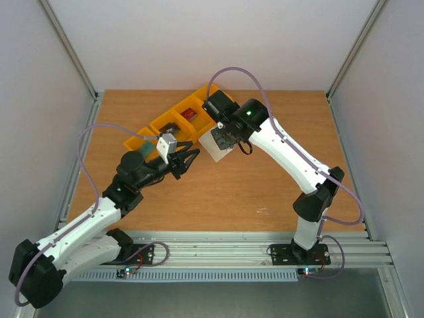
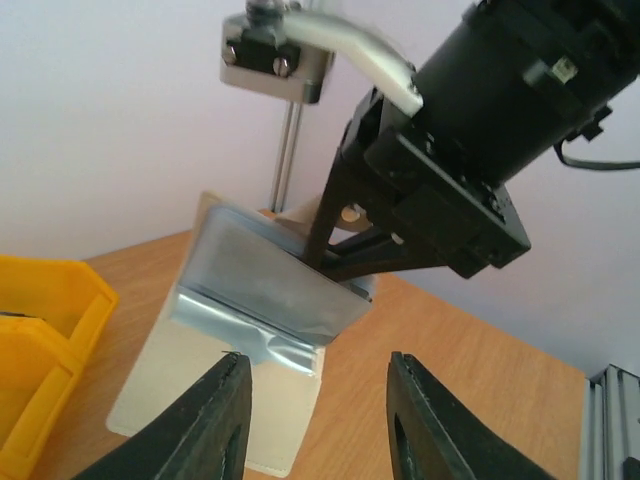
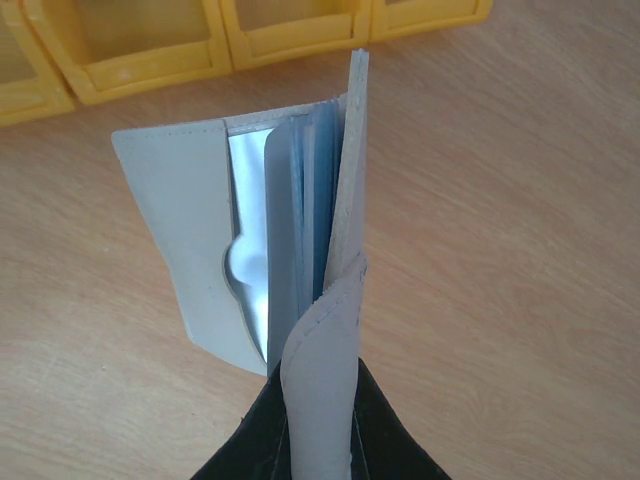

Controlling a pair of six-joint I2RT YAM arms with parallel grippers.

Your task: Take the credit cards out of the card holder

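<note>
Card holder (image 3: 180, 220) clamped in right jaws; left jaws part-open, empty; wooden table (image 1: 232, 199), white walls (image 1: 199, 40) around.

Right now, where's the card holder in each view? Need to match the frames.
Top external: card holder just above centre, next to the bin row.
Left wrist: card holder centre-left, opened, silvery inside showing.
Right wrist: card holder centre, opened, one flap running off the bottom edge.
Shared landmark: yellow bins, in all three.
</note>
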